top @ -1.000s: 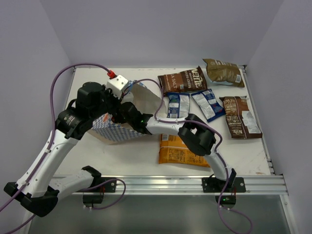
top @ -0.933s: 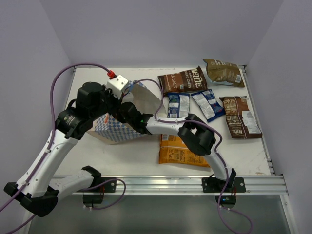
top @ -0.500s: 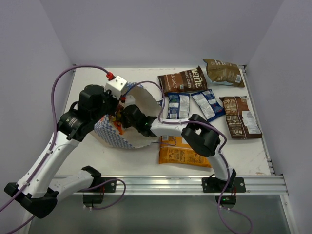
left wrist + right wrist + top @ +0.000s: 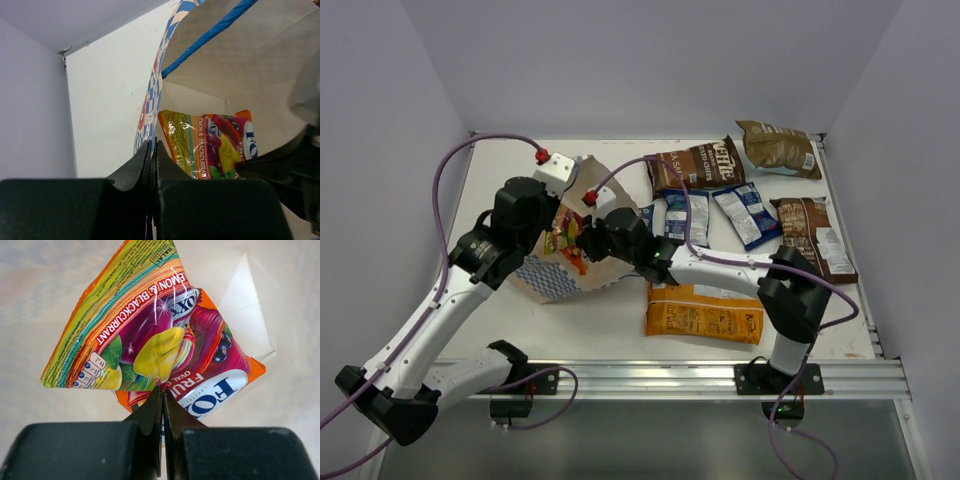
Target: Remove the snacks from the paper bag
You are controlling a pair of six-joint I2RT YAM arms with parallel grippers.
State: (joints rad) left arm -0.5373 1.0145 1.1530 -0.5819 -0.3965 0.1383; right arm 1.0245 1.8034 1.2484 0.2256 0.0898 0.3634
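Pinching the rim of the paper bag (image 4: 552, 278), the left gripper (image 4: 151, 148) has its fingers pressed together on the blue-and-white checkered wall, at the left side of the table (image 4: 500, 175). The bag lies tilted on its side with the mouth open toward the right and the white inside showing. A blue cord handle (image 4: 210, 36) runs across the opening in the left wrist view.

At the bag's mouth is the small red-yellow packet (image 4: 150, 340), with fruit print and lemon and blackcurrant lettering. It is off the table, with the white bag wall behind it. The right gripper (image 4: 161, 396) is clamped on its lower edge, fingers closed with only the foil between them, and the right arm reaches in from the right.

Just right of the bag the large orange bag (image 4: 705, 310) lies flat near the front edge, partly under the right arm. Behind it are two blue packets (image 4: 685, 217) (image 4: 747, 214), side by side and flat.

There are three brown chip bags on the table. One (image 4: 698, 163) is behind the blue packets, one (image 4: 778, 148) is in the far right corner, and one (image 4: 812, 240) is along the right edge. All are outside the bag and apart from both grippers.
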